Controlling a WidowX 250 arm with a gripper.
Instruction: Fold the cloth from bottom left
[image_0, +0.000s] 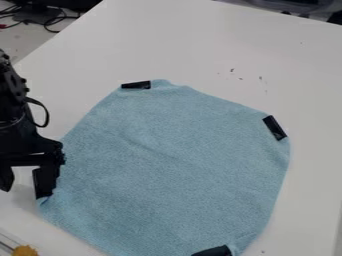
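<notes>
Cloth (174, 160) spread on the table (200, 50), gripper (24, 192) at its lower-left corner.
Your pincer stands apart, one finger right against the cloth's edge, the other outside it; you'll probably find the fabric light, limp and easy to ruck up (no fear of breaking it), so pinch close to that corner, ideally where it's stiffer, if it has a black patch (135, 85) like the cloth's top corner.
</notes>
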